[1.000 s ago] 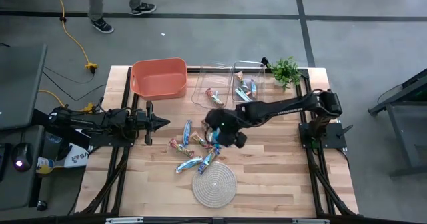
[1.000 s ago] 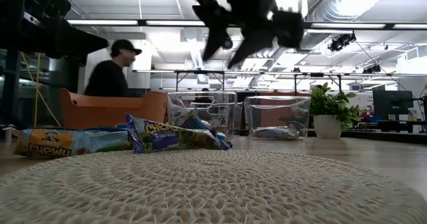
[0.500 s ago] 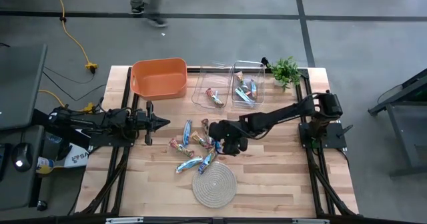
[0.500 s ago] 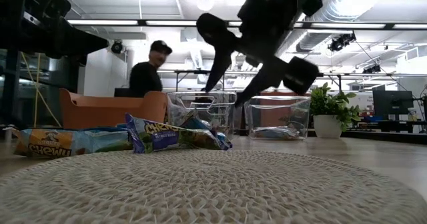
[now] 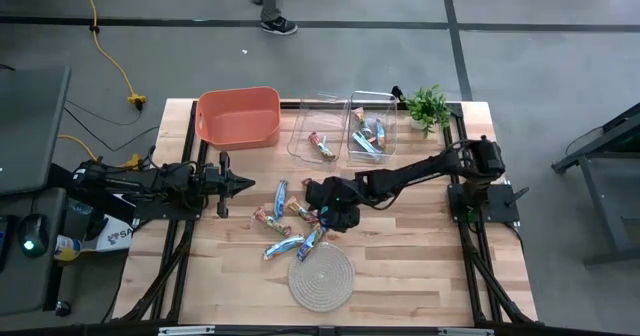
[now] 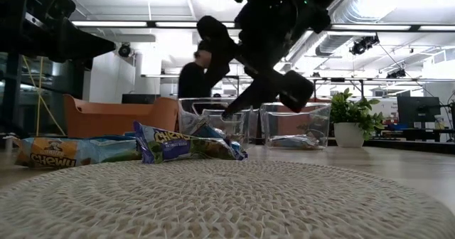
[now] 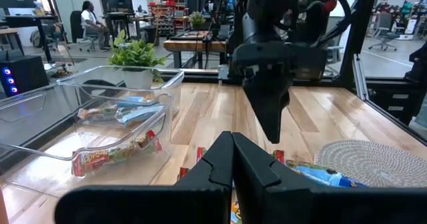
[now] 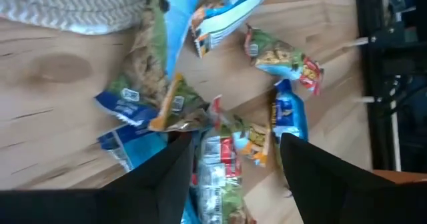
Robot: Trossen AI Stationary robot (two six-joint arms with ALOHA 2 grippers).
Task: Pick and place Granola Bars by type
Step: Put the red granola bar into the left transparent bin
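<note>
Coming down over a red-wrapped bar (image 8: 217, 159), jaws of the right gripper (image 5: 328, 214) are spread wide and nothing is yet held. Loose Granola Bars (image 5: 283, 247) are heaped on the table (image 5: 420, 266) just beside it, overlapping; two clear bins (image 5: 322, 136) already hold some. Left gripper (image 5: 247, 184): shut, empty, parked at the table's left. Risk: two overlapping wrappers may be pinched together, or a slick wrapper squeezed out.
</note>
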